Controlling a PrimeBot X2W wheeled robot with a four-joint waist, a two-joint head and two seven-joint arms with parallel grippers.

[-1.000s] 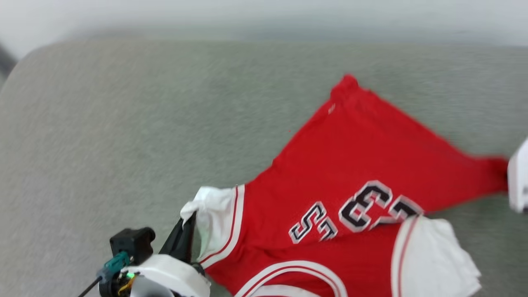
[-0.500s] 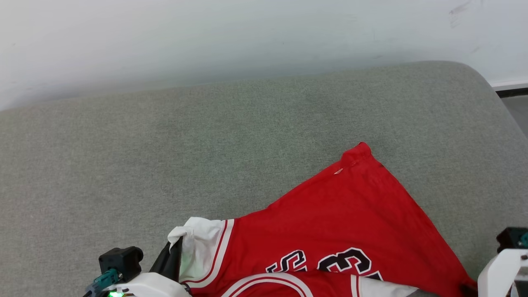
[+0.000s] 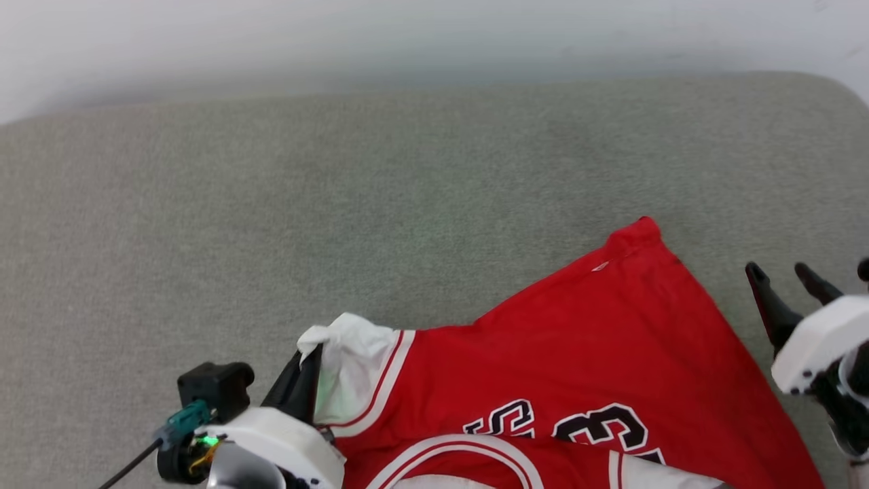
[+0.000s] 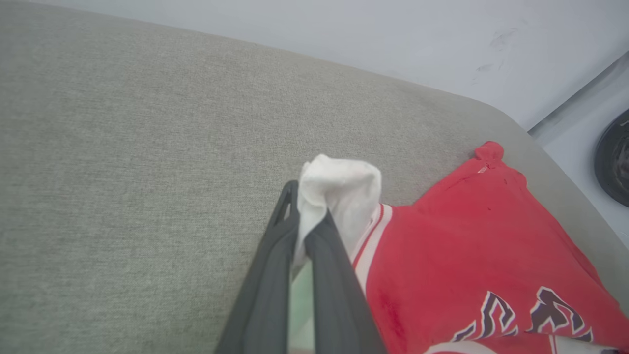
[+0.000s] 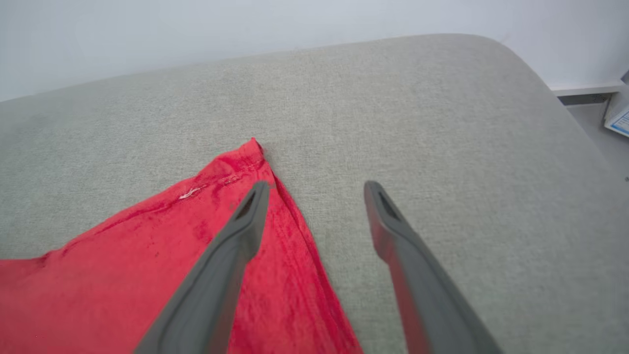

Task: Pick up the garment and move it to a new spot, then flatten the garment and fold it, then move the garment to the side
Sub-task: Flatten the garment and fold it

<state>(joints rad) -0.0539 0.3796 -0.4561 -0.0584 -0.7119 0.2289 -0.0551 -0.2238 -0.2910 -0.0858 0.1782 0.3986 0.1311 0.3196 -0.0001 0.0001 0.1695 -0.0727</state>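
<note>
The garment (image 3: 597, 353) is a red jersey with white side panels, striped trim and black white-outlined lettering, lying spread on the grey cushion. My left gripper (image 3: 305, 360) is shut on its bunched white corner, which pokes out past the pinched tips in the left wrist view (image 4: 300, 216). The red body of the garment (image 4: 467, 246) trails off to the right there. My right gripper (image 3: 781, 273) stands open just right of the jersey's red edge, holding nothing. In the right wrist view the right gripper (image 5: 317, 189) spans the edge of the garment (image 5: 147, 255), near its red corner.
The grey upholstered cushion (image 3: 339, 224) stretches wide to the left and back, ending at a white wall (image 3: 407, 41). Its right end rounds off (image 5: 540, 73), with floor and a baseboard (image 5: 585, 91) beyond. A dark round object (image 4: 614, 157) sits on the floor at the right.
My right gripper has opened and let go of the red corner, which now lies on the cushion. The left grip on the white corner is unchanged. The head camera has shifted.
</note>
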